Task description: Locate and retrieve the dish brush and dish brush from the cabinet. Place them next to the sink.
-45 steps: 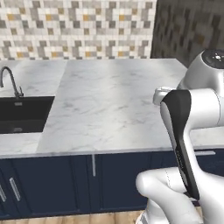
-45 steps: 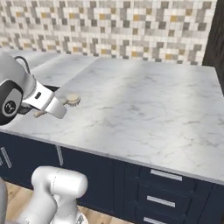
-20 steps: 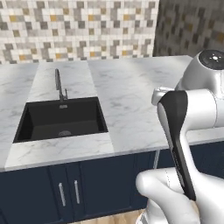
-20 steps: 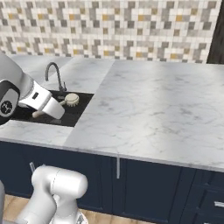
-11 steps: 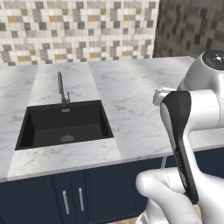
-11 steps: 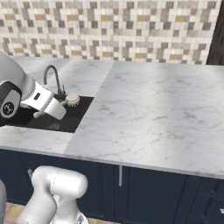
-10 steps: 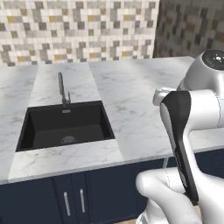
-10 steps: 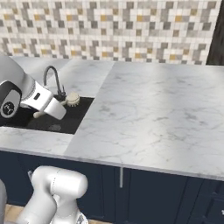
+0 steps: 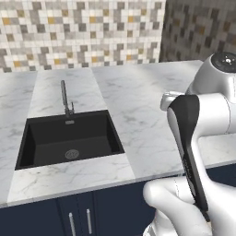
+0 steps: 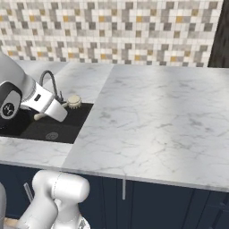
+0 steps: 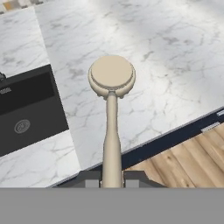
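As seen from left to right in the left base view, the black rectangular sink [image 9: 69, 140] with its round steel drain and slim arched grey tap [image 9: 66, 98] is set into the white marble worktop [image 9: 138, 101], whose bare slab runs on to the right of the basin. Nothing is seen lying in the basin. In the hand view, the two-finger gripper [image 11: 112, 178] is closed on the handle of the pale tan wooden dish brush [image 11: 112, 105], with a dark finger pressed against each side of the shaft. The brush's long axis runs straight out from the gripper, and its round head is carried at the far end, above the worktop strip just beside the sink's right edge. The sink lies to the left of the brush in that view, the navy cabinet front and wooden floor to the lower right. In the right base view, the brush head is seen over the right rim of the sink, near the tap. The placing spot is judged to lie directly below the head, so a lowering move is called for. The second brush cannot be accounted for.
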You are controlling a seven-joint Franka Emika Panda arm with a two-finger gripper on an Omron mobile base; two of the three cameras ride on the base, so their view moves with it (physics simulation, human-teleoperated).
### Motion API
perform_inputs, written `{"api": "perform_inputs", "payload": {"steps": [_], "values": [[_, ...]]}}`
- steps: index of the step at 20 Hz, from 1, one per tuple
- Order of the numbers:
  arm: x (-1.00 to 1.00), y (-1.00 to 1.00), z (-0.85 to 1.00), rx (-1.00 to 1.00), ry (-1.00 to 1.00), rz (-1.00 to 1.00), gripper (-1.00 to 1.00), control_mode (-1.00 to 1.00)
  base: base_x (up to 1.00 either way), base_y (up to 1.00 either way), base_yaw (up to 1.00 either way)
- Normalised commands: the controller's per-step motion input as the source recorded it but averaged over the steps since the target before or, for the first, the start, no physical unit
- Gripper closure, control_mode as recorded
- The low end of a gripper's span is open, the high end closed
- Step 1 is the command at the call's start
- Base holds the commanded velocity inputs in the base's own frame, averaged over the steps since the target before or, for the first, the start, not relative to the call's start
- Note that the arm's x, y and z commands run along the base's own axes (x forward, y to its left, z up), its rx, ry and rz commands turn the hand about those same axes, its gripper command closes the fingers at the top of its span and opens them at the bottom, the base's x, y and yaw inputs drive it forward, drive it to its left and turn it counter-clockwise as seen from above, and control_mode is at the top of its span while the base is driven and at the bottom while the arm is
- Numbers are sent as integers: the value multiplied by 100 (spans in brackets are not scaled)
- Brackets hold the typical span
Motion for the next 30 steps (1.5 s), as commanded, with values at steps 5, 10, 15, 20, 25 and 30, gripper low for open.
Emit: {"api": "perform_inputs", "payload": {"steps": [5, 10, 15, 20, 25, 30], "values": [[0, 0, 0, 0, 0, 0, 100, 100, 1, 2, 0], [2, 0, 0, 0, 0, 0, 100, -100, 0, 0, 0], [60, 7, -2, 2, 4, 4, 100, -100, 0, 0, 0], [69, 15, -22, 2, 17, 10, 100, -100, 0, 0, 0], [74, 17, -38, 0, 15, 12, 100, -100, 0, 0, 0], [62, 0, -45, -3, 1, 6, 100, -100, 0, 0, 0]]}}
